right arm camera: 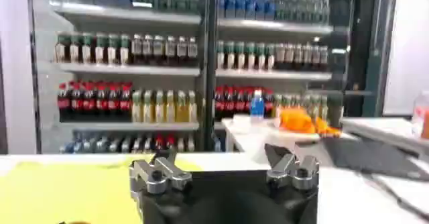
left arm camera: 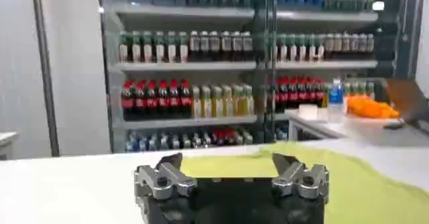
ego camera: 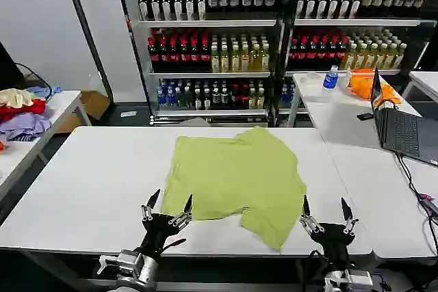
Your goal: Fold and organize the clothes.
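- The left gripper [ego camera: 169, 206] is raised above the near edge of the white table [ego camera: 89, 189], its two fingers spread apart with nothing between them.
- Just ahead of those open jaws, and slightly toward the robot's right, lies the near-left corner of the T-shirt [ego camera: 236, 176], close to the fingertips but apart from them as far as the head view lets me judge.
- The right gripper [ego camera: 327, 211] is also at the near table edge, jaws spread wide and empty (both arms sit at about the same height).
- The T-shirt's lower flap hangs toward the table edge just to the left of the right gripper's jaws, near its left finger but not between the fingers.
- The shirt is spread mostly flat on the table, lime yellow-green, its far hem well ahead of both pairs of jaws and most of its cloth lying between the two grippers' lines of reach.
- From the left wrist view, the green cloth [left arm camera: 348, 185] stretches ahead of and past the open fingers [left arm camera: 164, 175].
- From the right wrist view, the cloth [right arm camera: 67, 192] lies ahead of the jaws toward the robot's left.
- Far beyond both jaws stand shelves of bottles [ego camera: 226, 52]; a laptop [ego camera: 397, 128] sits on the neighbouring table to the right.
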`<state>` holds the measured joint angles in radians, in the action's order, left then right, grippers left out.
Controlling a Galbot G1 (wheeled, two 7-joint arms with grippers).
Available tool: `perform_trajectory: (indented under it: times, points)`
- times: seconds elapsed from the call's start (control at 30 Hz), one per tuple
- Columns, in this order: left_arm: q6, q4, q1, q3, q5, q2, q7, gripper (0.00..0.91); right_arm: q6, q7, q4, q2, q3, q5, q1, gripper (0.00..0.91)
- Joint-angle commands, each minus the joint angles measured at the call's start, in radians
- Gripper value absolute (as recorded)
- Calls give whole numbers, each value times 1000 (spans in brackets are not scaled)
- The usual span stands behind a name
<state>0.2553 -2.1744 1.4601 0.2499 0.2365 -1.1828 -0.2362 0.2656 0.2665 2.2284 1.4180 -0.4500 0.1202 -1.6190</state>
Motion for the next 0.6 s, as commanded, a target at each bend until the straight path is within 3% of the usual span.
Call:
perform_trajectory:
  times: [0.03,0.13,0.3,0.6]
  points:
    - [207,105,-95,-32,73,92,-43,907,93,52,-68,-47,64,69,38,907]
    - [234,111,-107,-26,84,108,-58,907,160,92,-85,-62,90,137,67,907]
    - [322,143,-140,-23,142,133,-70,907,185,120,-117,-64,127,138,78,907]
    - [322,202,-207,-40,190,146,-96,907,219,134,-188,-42,186,161,142,907]
